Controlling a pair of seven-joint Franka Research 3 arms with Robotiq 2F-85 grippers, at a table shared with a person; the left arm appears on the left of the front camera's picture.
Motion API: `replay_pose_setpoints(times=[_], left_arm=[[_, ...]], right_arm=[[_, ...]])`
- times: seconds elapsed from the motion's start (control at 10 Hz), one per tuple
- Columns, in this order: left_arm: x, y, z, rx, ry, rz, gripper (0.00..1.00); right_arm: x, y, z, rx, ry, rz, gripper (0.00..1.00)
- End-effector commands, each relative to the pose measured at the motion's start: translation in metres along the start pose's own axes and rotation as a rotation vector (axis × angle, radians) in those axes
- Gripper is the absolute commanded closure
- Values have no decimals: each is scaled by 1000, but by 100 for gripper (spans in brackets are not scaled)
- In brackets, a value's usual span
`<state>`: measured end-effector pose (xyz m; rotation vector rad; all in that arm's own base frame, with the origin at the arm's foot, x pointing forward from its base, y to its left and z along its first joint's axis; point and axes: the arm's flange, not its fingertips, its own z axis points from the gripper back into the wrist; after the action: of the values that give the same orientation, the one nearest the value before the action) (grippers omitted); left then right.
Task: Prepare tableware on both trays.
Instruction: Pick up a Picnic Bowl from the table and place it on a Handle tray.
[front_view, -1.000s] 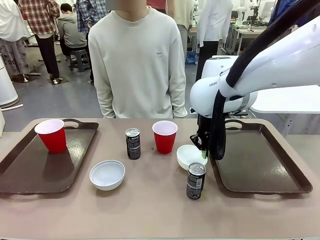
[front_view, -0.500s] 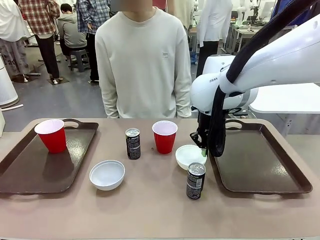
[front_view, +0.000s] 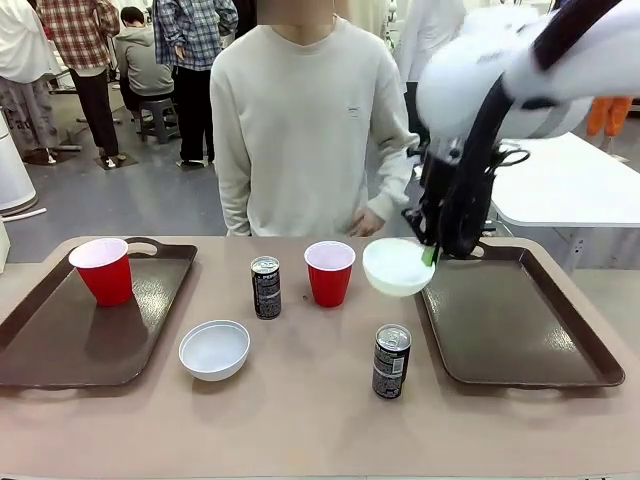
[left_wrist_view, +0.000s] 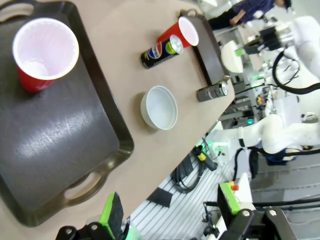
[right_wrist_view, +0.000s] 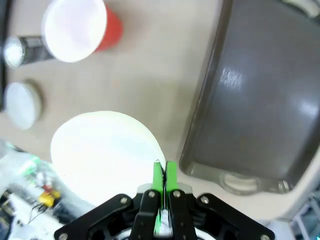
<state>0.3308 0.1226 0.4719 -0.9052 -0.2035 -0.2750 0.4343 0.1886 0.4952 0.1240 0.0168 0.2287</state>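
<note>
I see the tan bench (front_view: 300, 420) carrying two large dark brown rectangular plastic trays: the left tray (front_view: 60, 340) and the right tray (front_view: 520, 320). A person in a cream sweater (front_view: 300, 130) stands at the far side.

My right gripper (front_view: 430, 255) has its jaws clamped on the rim of one small round white bowl (front_view: 397, 266), held clear of the bench just left of the right tray's left rim. My left gripper (left_wrist_view: 170, 210) hangs high with its jaws apart, holding nothing.

The second white bowl (front_view: 214, 349) sits on the bench, near and left of centre. One red plastic cup (front_view: 102, 270) stands on the left tray's far end; the other red cup (front_view: 329, 272) is on the bench at centre. One slim black can (front_view: 265, 287) stands just left of that cup, and the other black can (front_view: 391, 361) is nearer, beside the right tray.
</note>
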Motion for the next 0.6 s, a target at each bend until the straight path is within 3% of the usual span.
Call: replay_pose_setpoints(times=[0.0, 0.1, 0.3, 0.5], left_arm=[[-1, 1, 2, -10, -4, -15, 0], [-1, 1, 2, -10, -4, -15, 0], [-1, 1, 2, -10, -4, -15, 0], [-1, 1, 2, -10, -4, -15, 0]], right_arm=[[-9, -6, 3, 16, 17, -74, 100], [0, 0, 0, 0, 0, 0, 100], [-10, -2, 16, 10, -3, -13, 97], [-47, -48, 25, -121, 47, 3, 97]])
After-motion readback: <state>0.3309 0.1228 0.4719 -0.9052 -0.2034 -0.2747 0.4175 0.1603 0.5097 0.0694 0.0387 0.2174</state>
